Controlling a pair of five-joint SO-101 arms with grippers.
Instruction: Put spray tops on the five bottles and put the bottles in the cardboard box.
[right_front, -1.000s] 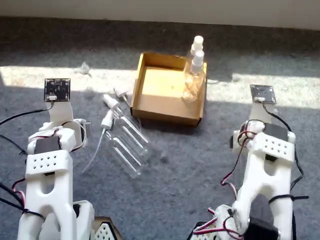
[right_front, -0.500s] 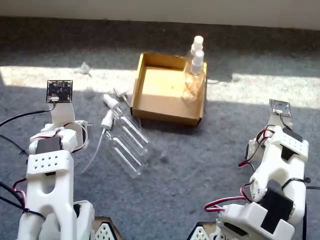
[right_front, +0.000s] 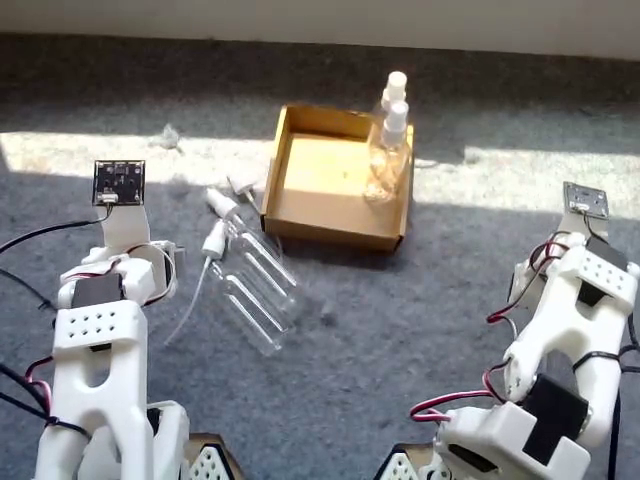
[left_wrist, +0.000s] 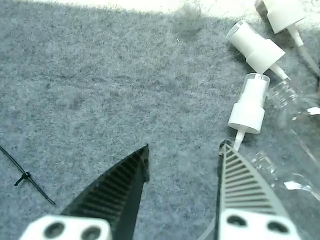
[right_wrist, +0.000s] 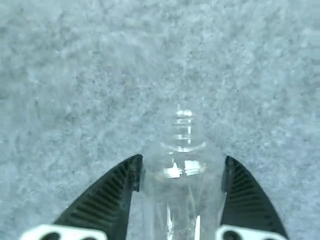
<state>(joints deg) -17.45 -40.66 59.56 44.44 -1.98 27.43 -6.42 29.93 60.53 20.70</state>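
We log the left arm (right_front: 98, 340) at the near left in the high view, stretched straight forward with its wrist raised. Its left gripper (left_wrist: 184, 146) points down at the surface, jaws spread wide. We log the right arm (right_front: 565, 350) at the near right, bent sharply and angled outward to its own side. The right gripper (right_wrist: 182, 160) has both fingers open on either side of a clear bottle (right_wrist: 183, 145), whose threaded neck pokes out past the tips.

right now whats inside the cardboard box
A capped clear bottle stands upright by the right wall of the cardboard box, a second capped bottle right behind it. The rest of the floor is bare. The first hides the second's base.
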